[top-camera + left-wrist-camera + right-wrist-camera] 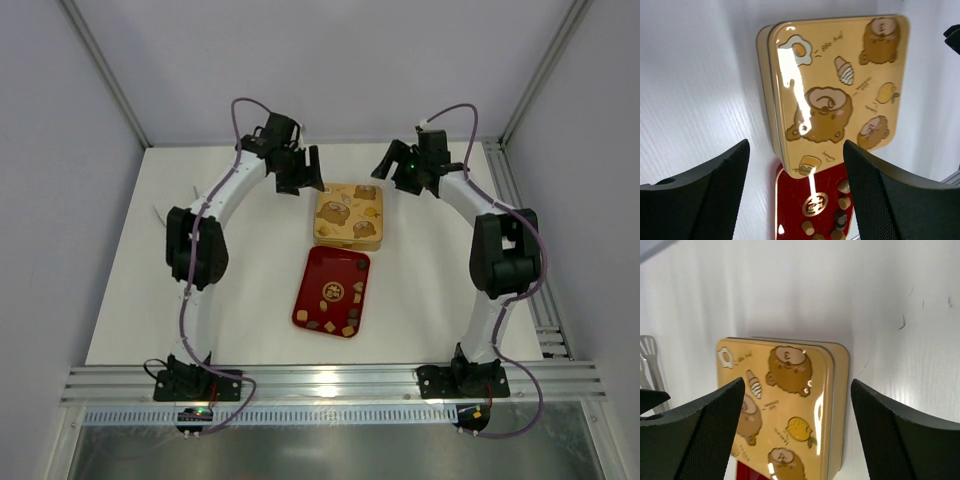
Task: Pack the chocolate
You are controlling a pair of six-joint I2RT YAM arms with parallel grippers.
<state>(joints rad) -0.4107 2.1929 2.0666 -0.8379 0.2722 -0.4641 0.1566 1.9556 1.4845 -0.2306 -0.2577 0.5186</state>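
Observation:
The chocolate (349,330) lies as several small tan and dark pieces on the red tray (330,272), mostly along its right and near edges. In the left wrist view the chocolate (842,202) shows on the red tray (795,200), just past the gold tin's near edge. The square gold tin (348,215) with bear drawings sits lid-on, right behind the tray. My left gripper (304,183) hovers open at the tin's far left corner. My right gripper (386,166) hovers open at its far right corner. Neither holds anything; the gold tin (835,85) (785,400) lies below both.
A white utensil (160,212) lies on the white table left of the left arm, and the same white utensil (650,355) shows at the left edge of the right wrist view. A metal rail (520,220) runs along the table's right side.

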